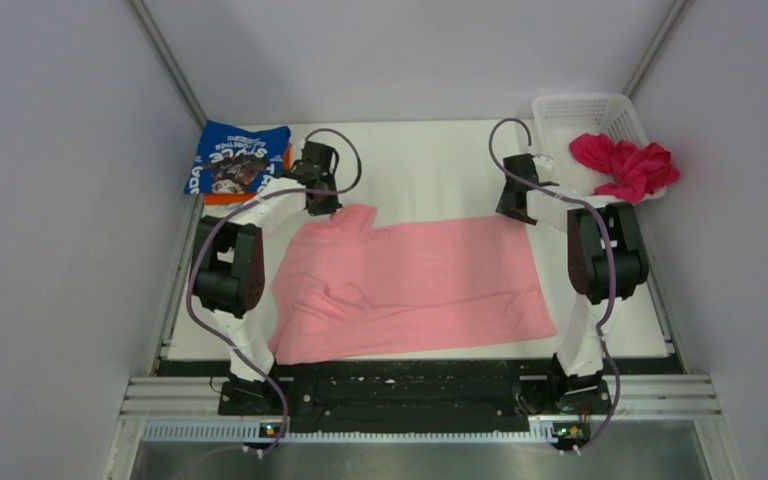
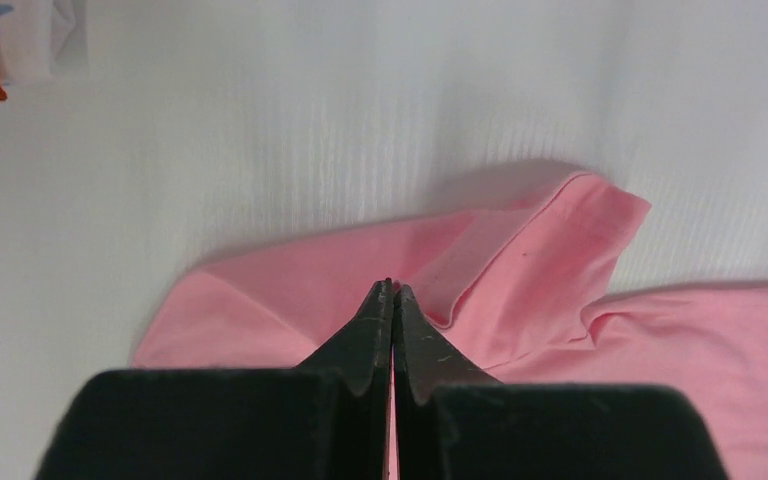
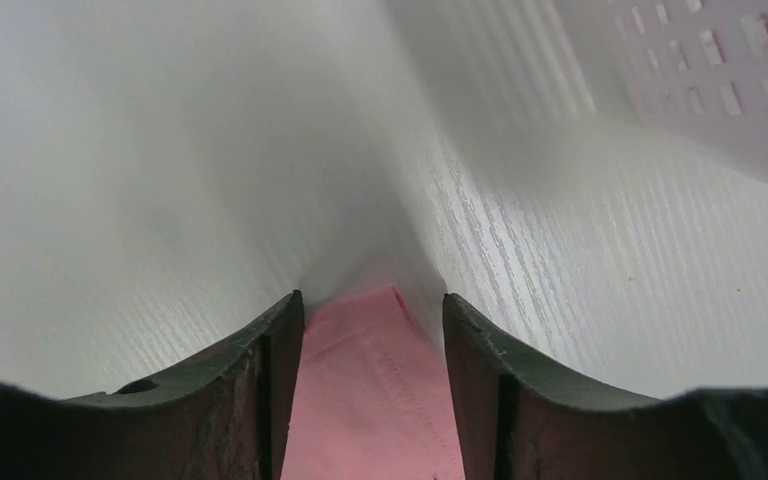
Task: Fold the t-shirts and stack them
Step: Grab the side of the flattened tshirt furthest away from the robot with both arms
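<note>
Worktop (image 1: pixel 430 170): white, wood-grained, carries all items. Light pink t-shirt (image 1: pixel 420 285): largest item, spread flat across the middle of the worktop, hem toward the right edge, sleeves toward the left. The near-left part is rumpled and the far-left sleeve is turned up. It is probably laid open like this so it can be folded next. White lattice basket (image 1: pixel 585 108): far right corner, apparently the supply bin for unfolded shirts. Magenta t-shirt (image 1: pixel 625 165): bunched and draped over the basket's near rim, unfolded. Blue printed t-shirt (image 1: pixel 235 158): folded, far left corner, lying on the orange t-shirt (image 1: pixel 222 198), of which only an edge shows. This looks like the finished stack, kept clear of the folding area. Right gripper (image 3: pixel 372 300): low at the pink shirt's far right hem corner, fingers apart with the corner lying between them, seemingly set to pinch it. Left gripper (image 2: pixel 393 290): at the pink shirt's far left edge beside the upturned sleeve, fingers pressed together. Whether cloth is caught between them cannot be told. The two grippers are placed as a pair along the far edge, likely for lifting it.
</note>
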Robot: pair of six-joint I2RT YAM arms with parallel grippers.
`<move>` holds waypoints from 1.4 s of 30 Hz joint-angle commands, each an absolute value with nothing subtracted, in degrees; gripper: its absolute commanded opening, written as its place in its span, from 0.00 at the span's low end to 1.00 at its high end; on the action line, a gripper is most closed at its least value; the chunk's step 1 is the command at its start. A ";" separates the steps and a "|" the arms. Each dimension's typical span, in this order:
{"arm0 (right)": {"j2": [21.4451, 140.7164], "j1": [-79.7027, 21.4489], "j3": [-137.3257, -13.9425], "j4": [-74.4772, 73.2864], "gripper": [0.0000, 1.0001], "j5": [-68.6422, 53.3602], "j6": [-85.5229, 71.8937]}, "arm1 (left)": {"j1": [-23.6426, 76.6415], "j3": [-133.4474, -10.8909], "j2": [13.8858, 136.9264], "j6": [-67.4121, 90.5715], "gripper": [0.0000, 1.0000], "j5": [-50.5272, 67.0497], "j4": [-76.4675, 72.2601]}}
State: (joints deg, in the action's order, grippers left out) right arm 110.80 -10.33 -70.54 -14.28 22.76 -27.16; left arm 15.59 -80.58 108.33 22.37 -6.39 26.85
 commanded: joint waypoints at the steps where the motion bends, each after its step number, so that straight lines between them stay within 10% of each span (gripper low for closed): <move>1: 107.67 -10.12 -68.69 -13.96 0.50 23.58 -26.78 | 16.08 -78.15 102.44 23.11 0.00 -6.11 23.91; 9: 107.21 -10.19 -69.45 -11.03 0.00 22.45 -23.83 | 16.58 -75.62 99.58 23.46 0.00 -6.16 23.57; 42: 75.87 -12.46 -45.96 -7.47 0.00 19.36 -23.04 | 28.43 -47.68 57.77 35.20 0.00 -20.15 35.68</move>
State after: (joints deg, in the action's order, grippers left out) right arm 80.40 -11.99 -46.57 -7.29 19.00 -22.63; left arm 27.03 -49.80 63.00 31.73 -16.62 31.75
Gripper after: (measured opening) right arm 0.009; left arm 0.010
